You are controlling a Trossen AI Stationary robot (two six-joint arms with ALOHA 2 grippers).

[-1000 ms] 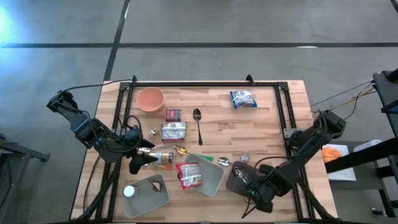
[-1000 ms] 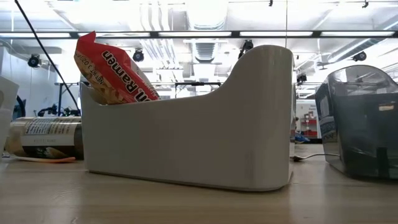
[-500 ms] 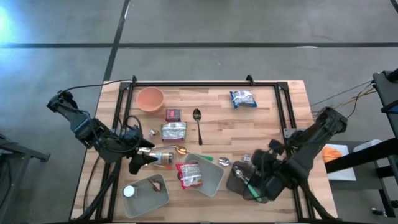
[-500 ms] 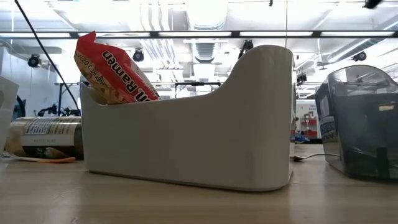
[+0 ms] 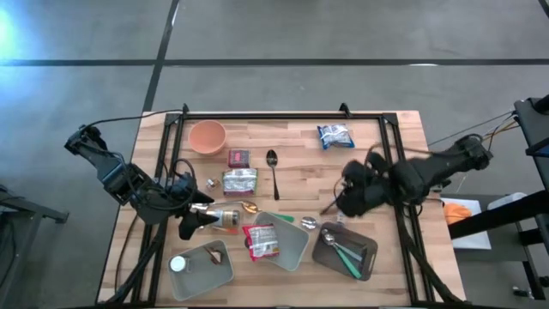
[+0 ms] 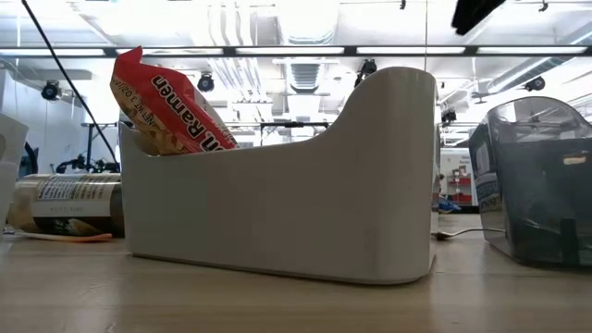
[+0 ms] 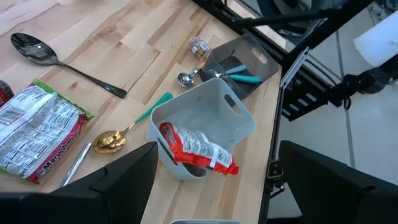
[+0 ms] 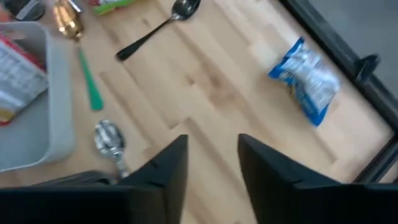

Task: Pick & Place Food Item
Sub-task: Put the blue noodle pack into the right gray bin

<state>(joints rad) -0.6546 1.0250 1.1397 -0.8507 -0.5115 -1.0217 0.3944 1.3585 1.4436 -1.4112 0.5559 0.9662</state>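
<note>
A red ramen packet (image 5: pixel 262 241) (image 7: pixel 198 149) leans inside the white bin (image 5: pixel 296 249) near the table's front. A green-and-red packet (image 5: pixel 240 180), a blue packet (image 5: pixel 334 136) (image 8: pixel 308 78) and a small red pack (image 5: pixel 238 157) lie flat on the wood. My right gripper (image 5: pixel 341 203) (image 8: pixel 212 174) hangs open above the table, right of the middle, over bare wood, with nothing between its fingers. My left gripper (image 5: pixel 185 227) (image 7: pixel 211 186) waits wide open at the left, beside a lying jar (image 5: pixel 225 217).
A dark bin (image 5: pixel 345 250) at the near right holds green-handled utensils. A black spoon (image 5: pixel 273 167), a gold spoon with a green handle (image 7: pixel 134 127) and a small metal spoon (image 8: pixel 109 142) lie around the white bin. An orange bowl (image 5: pixel 207 136) stands far left, another white bin (image 5: pixel 206 266) near left.
My right gripper has risen out of the dark bin at the near right and swung toward the table's middle and far edge, tipping as it went. The green-handled utensils now lie uncovered in that bin.
</note>
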